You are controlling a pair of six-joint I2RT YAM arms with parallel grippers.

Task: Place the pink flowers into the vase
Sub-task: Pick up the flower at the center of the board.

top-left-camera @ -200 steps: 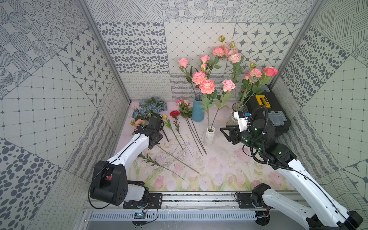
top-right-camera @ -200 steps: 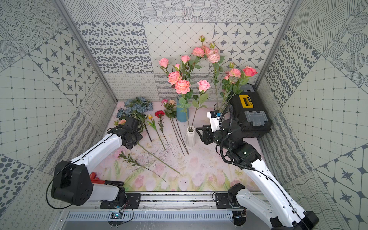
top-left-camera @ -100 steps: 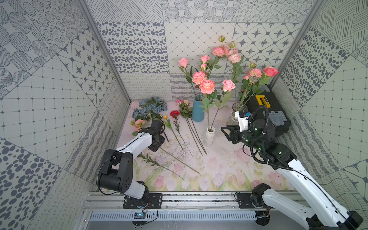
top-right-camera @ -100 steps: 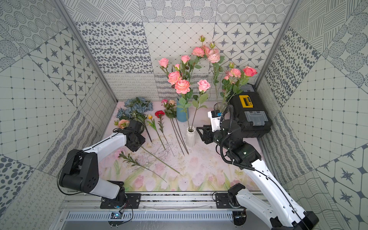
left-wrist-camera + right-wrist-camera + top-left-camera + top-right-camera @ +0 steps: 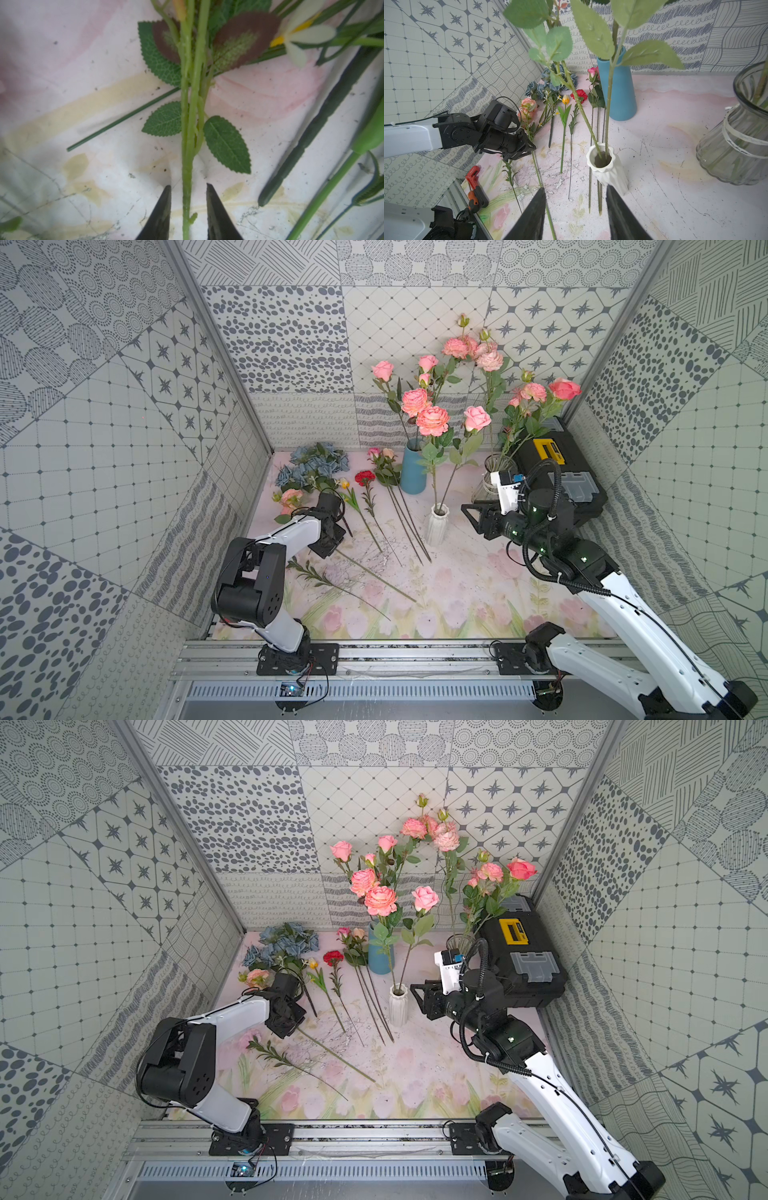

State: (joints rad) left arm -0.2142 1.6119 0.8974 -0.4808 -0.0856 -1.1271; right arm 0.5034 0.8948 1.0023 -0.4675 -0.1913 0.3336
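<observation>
A pink flower [image 5: 291, 497] lies at the mat's far left, its light-green stem [image 5: 188, 145] running toward the front. My left gripper [image 5: 188, 187] is down over that stem, open, with a finger on each side and a gap to both. In both top views the left gripper [image 5: 326, 551] [image 5: 284, 1031] hides the middle of the stem. The white vase [image 5: 437, 526] [image 5: 608, 172] holds two pink roses [image 5: 433, 420]. My right gripper [image 5: 574, 188] [image 5: 467, 510] hangs open and empty just beside the white vase. More pink flowers stand in the blue vase [image 5: 413, 472] and the glass vase [image 5: 737, 145].
Blue hydrangeas [image 5: 320, 464], a red carnation [image 5: 365, 477], a yellow tulip [image 5: 565, 99], small pink rosebuds [image 5: 380, 454] and a leafy sprig [image 5: 316, 572] lie on the mat. A black toolbox [image 5: 557, 472] fills the back right. A pair of red cutters [image 5: 475, 187] lies by the left arm's base.
The left arm has folded back at the elbow and its gripper has come down and slightly frontward over the pink flower's stem. The right arm has not moved.
</observation>
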